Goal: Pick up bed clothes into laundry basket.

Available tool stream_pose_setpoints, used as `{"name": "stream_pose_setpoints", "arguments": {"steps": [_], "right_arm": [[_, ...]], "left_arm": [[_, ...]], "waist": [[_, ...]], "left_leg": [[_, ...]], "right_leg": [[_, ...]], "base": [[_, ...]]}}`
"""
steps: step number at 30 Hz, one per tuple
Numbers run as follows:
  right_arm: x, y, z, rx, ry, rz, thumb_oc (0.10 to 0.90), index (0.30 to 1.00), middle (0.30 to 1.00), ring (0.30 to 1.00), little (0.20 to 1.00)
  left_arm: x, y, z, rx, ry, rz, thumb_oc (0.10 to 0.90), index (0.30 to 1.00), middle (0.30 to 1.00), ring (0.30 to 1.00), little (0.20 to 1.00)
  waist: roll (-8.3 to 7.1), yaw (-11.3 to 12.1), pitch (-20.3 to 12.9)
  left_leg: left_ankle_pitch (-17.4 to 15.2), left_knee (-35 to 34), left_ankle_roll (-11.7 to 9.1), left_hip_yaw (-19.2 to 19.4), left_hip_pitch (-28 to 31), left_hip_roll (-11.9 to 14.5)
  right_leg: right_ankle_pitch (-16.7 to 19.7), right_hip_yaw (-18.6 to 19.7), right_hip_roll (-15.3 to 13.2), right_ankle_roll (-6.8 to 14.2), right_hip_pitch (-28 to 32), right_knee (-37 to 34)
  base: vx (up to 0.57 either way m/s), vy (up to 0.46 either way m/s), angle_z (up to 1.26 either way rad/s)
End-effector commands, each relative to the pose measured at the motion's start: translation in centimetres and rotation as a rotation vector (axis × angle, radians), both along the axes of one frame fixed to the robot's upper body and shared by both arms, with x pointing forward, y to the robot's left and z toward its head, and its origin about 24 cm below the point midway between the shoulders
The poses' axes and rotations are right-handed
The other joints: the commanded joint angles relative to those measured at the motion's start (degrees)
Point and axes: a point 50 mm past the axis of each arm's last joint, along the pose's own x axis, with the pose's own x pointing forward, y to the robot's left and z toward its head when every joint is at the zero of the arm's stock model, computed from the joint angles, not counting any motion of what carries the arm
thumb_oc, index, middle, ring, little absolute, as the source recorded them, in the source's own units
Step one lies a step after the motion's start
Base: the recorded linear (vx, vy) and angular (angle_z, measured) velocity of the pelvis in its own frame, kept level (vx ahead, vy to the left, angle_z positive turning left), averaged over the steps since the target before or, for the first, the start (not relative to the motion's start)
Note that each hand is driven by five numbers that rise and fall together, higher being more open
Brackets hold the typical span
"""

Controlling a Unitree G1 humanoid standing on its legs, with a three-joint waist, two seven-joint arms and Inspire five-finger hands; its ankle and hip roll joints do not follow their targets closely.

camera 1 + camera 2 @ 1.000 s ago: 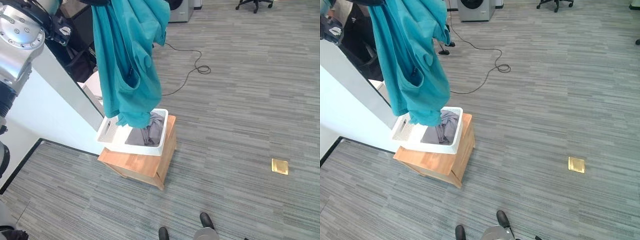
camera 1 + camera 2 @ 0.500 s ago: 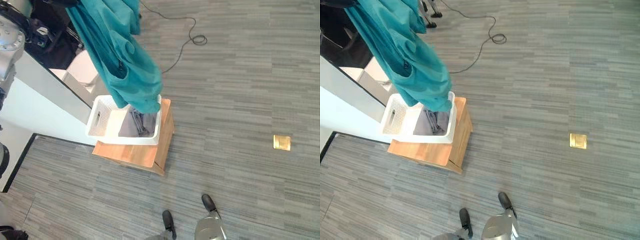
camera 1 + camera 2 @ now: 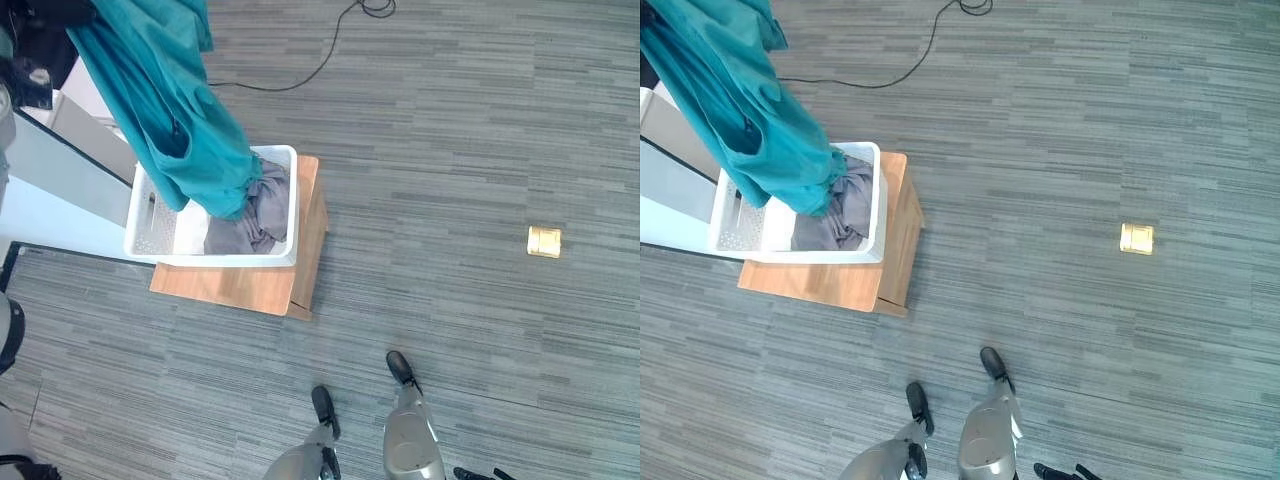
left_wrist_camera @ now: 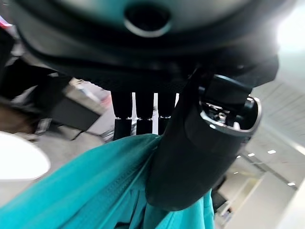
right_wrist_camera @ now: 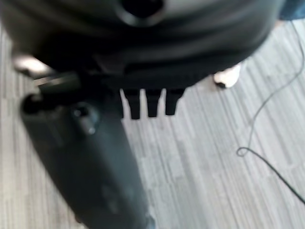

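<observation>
No readable writing or labels are seen on anything. A teal garment [image 3: 170, 110] is hung from above, its upper part cut off by the top edge of both eye views, so the grasp point is not seen there. In the left wrist view the left hand [image 4: 190, 143] is seen pinching the teal cloth: the thumb is pressed down over the fabric, the fingers [image 4: 136, 114] are curled behind it, and the cloth is bunched right against the palm.

The garment's lower end is dipped into a white laundry basket [image 3: 270, 256], touching a grey garment [image 3: 255, 215] that is crumpled in the basket's right half. The basket's left part shows a perforated side wall; the far rim is hidden behind the teal cloth. The basket is set on a low wooden stand [image 3: 250, 290], which is placed just beside a white wall at the left; most of that wall is cut off, so its details cannot be made out.

The right hand [image 5: 95, 157] is seen in its own wrist view, away from the cloth, over grey striped carpet [image 3: 450, 150]. Its thumb is stretched out straight and nothing is held; the fingers [image 5: 150, 102] are seen as short stubs, so their pose is hard to make out.

A thin black cord [image 3: 300, 65] is trailed across the carpet beyond the basket. A small brass floor plate [image 3: 545, 241] is set in the carpet, well apart to the right.
</observation>
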Motion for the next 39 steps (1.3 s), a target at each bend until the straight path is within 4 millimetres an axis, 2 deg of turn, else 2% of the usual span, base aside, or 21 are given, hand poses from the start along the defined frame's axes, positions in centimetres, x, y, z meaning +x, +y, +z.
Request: {"name": "stream_pose_setpoints", "arguments": {"steps": [1,4,5,7,8,16,23,28,39], "right_arm": [[-2.7,-1.4,0.4,-0.071,0.077,0.005,0.800,0.900,0.900,0.900,0.900],[-2.3,-0.9,0.3,-0.075,0.055,0.028,0.800,0.900,0.900,0.900,0.900],[-2.3,-1.0,0.4,-0.077,0.056,0.029,0.800,0.900,0.900,0.900,0.900],[-2.1,-0.7,0.3,-0.072,0.048,0.040,0.800,0.900,0.900,0.900,0.900],[-1.8,-0.7,0.4,-0.080,0.037,0.057,0.800,0.900,0.900,0.900,0.900],[-0.4,-0.6,0.7,-0.102,-0.016,0.102,0.800,0.900,0.900,0.900,0.900],[-0.1,-0.4,0.9,-0.109,-0.041,0.121,0.800,0.900,0.900,0.900,0.900],[-0.3,-1.0,1.0,-0.122,-0.022,0.124,0.800,0.900,0.900,0.900,0.900],[0.6,-2.1,1.6,-0.151,-0.029,0.145,0.800,0.900,0.900,0.900,0.900]], "left_arm": [[-4.5,4.2,4.8,-0.151,-0.291,0.132,0.400,0.300,0.300,0.300,0.300],[-3.9,4.7,1.8,-0.174,-0.230,0.136,0.400,0.300,0.300,0.300,0.300],[-3.9,4.8,1.6,-0.176,-0.229,0.137,0.400,0.300,0.300,0.300,0.300],[-3.8,5.5,0.0,-0.178,-0.177,0.163,0.400,0.300,0.300,0.300,0.300],[-3.7,6.0,-1.4,-0.176,-0.133,0.182,0.400,0.300,0.300,0.300,0.300],[-3.4,6.5,-3.3,-0.093,-0.018,0.242,0.400,0.300,0.300,0.300,0.300],[-2.6,5.3,-2.8,-0.040,-0.005,0.213,0.400,0.300,0.300,0.300,0.300],[-1.5,2.7,-1.7,0.037,-0.022,0.124,0.400,0.300,0.300,0.300,0.300],[-0.7,2.2,-2.2,0.034,0.018,0.104,0.400,0.300,0.300,0.300,0.300]], "waist": [[2.03,0.76,-1.83],[1.97,1.09,-0.86],[2.09,1.00,-0.88],[2.05,1.08,-0.44],[2.18,1.01,-0.16],[2.30,0.61,1.09],[2.47,-0.10,1.80],[3.18,-0.36,2.21],[3.66,-0.80,2.84]], "left_leg": [[-1.05,0.01,-2.53,0.74,-1.09,2.65],[-0.98,0.01,-2.61,0.85,-1.24,2.70],[-0.99,0.01,-2.61,0.87,-1.22,2.70],[-1.00,0.01,-2.67,0.96,-1.28,2.71],[-1.02,0.01,-2.74,1.09,-1.28,2.78],[-0.89,0.01,-2.91,1.36,-1.53,3.07],[-0.90,0.01,-3.00,1.77,-1.94,3.09],[-0.85,0.01,-3.01,1.84,-2.10,2.90],[-0.75,0.01,-3.15,2.20,-2.30,3.01]], "right_leg": [[-1.63,-0.54,-0.12,2.35,-0.08,1.46],[-1.93,-0.75,-0.03,2.25,-0.28,1.73],[-1.93,-0.74,-0.03,2.25,-0.27,1.73],[-2.01,-0.77,0.01,2.20,-0.31,1.81],[-2.08,-0.84,0.03,2.11,-0.33,1.80],[-2.17,-1.04,0.17,1.96,-0.63,1.90],[-1.99,-0.76,0.05,2.07,-1.26,2.07],[-1.93,-0.78,-0.11,2.18,-1.44,2.13],[-1.96,-0.48,-0.03,2.14,-1.86,2.20]], "base": [[0.00,0.000,0.00],[0.00,-0.004,-0.01],[0.00,-0.007,-0.04],[0.00,0.000,0.00],[0.00,0.000,0.00],[0.00,0.000,0.00],[-0.01,0.008,-0.05],[0.00,0.000,-0.02],[0.00,-0.001,-0.01]]}}
